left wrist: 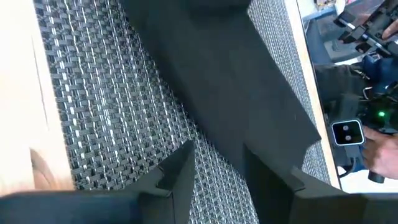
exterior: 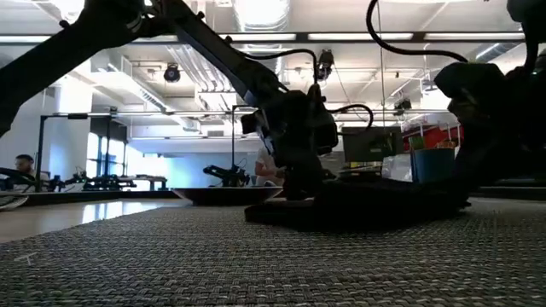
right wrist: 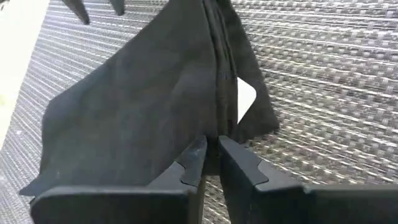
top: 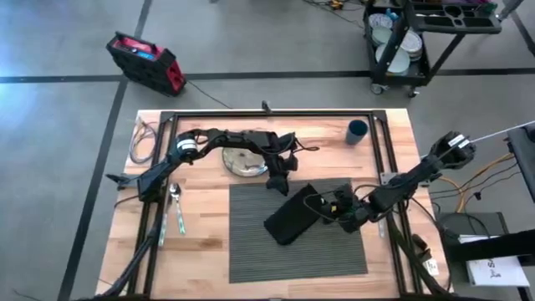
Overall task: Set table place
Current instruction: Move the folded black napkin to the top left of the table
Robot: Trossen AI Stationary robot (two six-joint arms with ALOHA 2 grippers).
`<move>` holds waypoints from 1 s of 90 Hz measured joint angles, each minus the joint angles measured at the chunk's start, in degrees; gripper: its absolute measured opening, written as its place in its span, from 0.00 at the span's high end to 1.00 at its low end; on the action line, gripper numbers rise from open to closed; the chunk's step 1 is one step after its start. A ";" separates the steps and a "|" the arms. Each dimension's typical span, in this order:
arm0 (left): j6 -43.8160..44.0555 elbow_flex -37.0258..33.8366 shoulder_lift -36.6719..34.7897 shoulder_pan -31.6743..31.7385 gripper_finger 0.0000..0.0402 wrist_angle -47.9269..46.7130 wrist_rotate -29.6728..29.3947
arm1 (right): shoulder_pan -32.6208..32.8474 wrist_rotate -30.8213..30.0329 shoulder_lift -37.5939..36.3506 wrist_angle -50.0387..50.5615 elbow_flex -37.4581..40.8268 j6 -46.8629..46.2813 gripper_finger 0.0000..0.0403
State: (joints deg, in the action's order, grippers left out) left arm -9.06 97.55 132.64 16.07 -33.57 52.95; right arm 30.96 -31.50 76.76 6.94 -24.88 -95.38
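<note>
Now the right gripper [right wrist: 211, 158] pinches one edge of the black napkin [top: 294, 214] on the placemat [top: 251, 242].

Its two fingers [right wrist: 239, 163] stand almost closed, with the folded cloth edge caught between them, at the napkin's right end as the high view shows it. The left gripper [left wrist: 214, 165] hovers over the napkin's far corner near the mat's upper edge, its fingers [left wrist: 177, 171] spread apart with one over the cloth and one over the ribbed weave; whether they touch it cannot be told. The napkin lies slantwise across the middle of the dark grey placemat, which rests on the wooden table [top: 209, 267]. Just beyond the mat's far edge sits a plate [top: 238, 163], partly under the left arm. A fork and spoon [top: 175, 205] lie on bare wood left of the mat, and a dark blue cup [top: 357, 131] stands near the table's far right.
</note>
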 joint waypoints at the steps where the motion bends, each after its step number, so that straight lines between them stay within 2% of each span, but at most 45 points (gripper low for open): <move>1: 0.08 -0.03 -0.02 0.01 0.71 0.32 0.01 | 0.00 -0.06 0.00 0.03 0.00 -0.14 0.94; 13: 0.72 -0.08 -0.02 0.07 0.70 5.95 0.10 | 0.00 -0.50 -0.63 -0.55 -0.08 0.26 0.92; 29: 2.01 -0.05 -0.16 0.07 0.65 7.59 -0.23 | -1.21 3.92 0.26 -1.27 -0.07 2.62 0.90; 46: 2.04 -0.03 -0.22 0.25 0.60 7.72 -0.77 | -3.41 4.32 1.42 -9.04 0.00 8.81 0.93; 63: 1.99 0.03 -0.28 0.31 0.57 8.18 2.93 | -5.32 5.00 2.97 -15.55 -0.02 12.84 0.94; 72: 2.26 0.03 -0.28 0.23 0.57 10.07 5.14 | -5.40 5.25 3.04 -15.86 -0.02 13.09 0.93; 79: 2.65 0.07 -0.35 0.23 0.57 12.05 4.90 | -5.40 6.16 3.07 -15.84 -0.02 13.52 0.92; 90: 3.12 0.08 -0.35 0.23 0.58 15.43 1.37 | -5.40 6.46 3.07 -15.83 0.00 13.54 0.91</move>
State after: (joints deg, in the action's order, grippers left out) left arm -5.95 97.62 132.29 16.29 -18.14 54.32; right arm 25.56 -25.04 79.83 -8.88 -24.88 -81.84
